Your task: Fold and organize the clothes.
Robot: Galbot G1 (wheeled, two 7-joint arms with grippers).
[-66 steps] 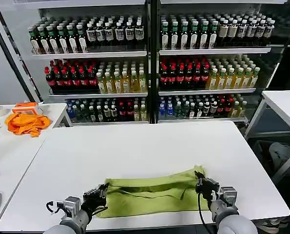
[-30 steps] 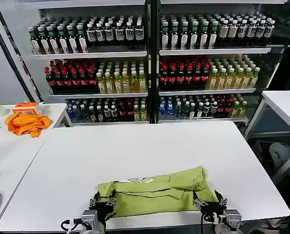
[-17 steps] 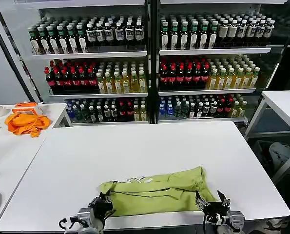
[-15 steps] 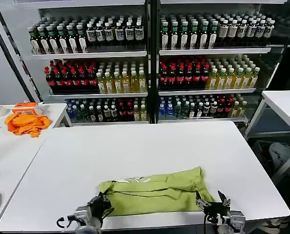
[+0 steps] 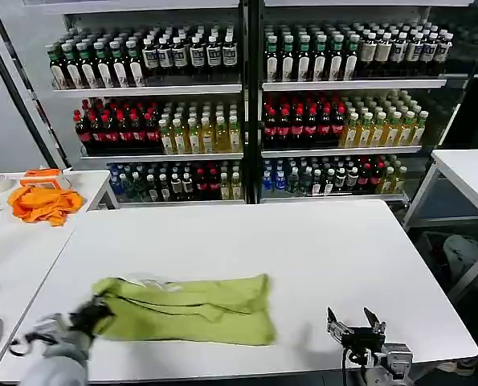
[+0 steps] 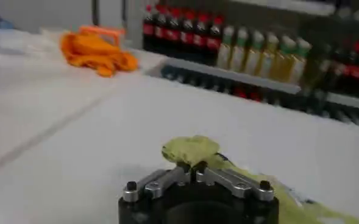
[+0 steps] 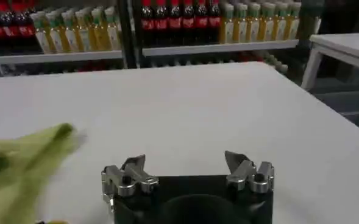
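The yellow-green T-shirt lies folded into a long band on the white table, left of centre near the front edge, with a bit of white print showing along its far edge. My left gripper is shut on the shirt's left end; the left wrist view shows a bunched corner of the T-shirt pinched between the closed fingertips of the left gripper. My right gripper stands open at the front right, apart from the cloth, with nothing in it. In the right wrist view the right gripper is open and the T-shirt's end lies off to the side.
An orange cloth lies on a side table at the left. Shelves of bottles stand behind the table. Another white table is at the right. The table's far half and right side are bare.
My left gripper has dragged the shirt to the left along the front edge. My right gripper is now clear of the shirt's right end and stays open at the front right.
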